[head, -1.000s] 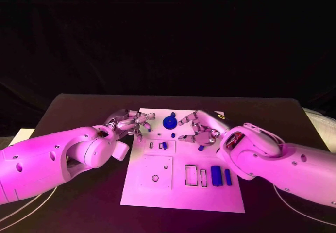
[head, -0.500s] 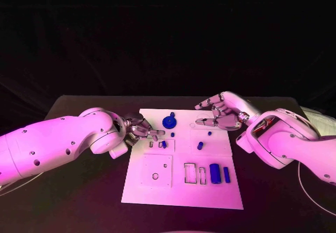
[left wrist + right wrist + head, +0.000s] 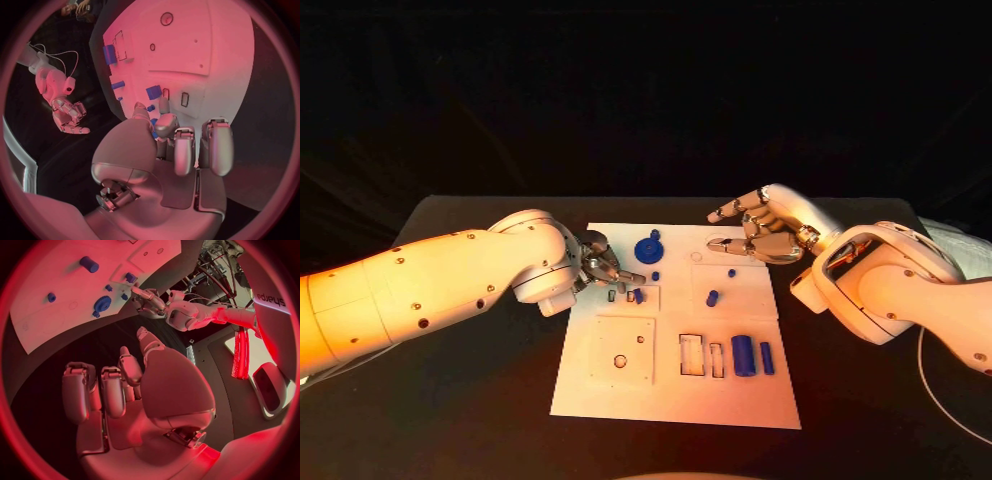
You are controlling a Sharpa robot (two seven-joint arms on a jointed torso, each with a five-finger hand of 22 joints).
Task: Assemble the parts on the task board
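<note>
Since a second ago the right silver hand [image 3: 764,235] has risen a little above the white rectangular task board [image 3: 678,395] and drawn back to its far right part; the left silver hand [image 3: 603,265] stays at the board's left edge.

Head view: small blue parts [image 3: 744,356] lie on the board.

Left wrist view: the left hand's fingers [image 3: 183,150] are curled above the board; I cannot tell whether they hold anything.

Right wrist view: the right hand's fingers [image 3: 112,390] are apart, holding nothing.
</note>
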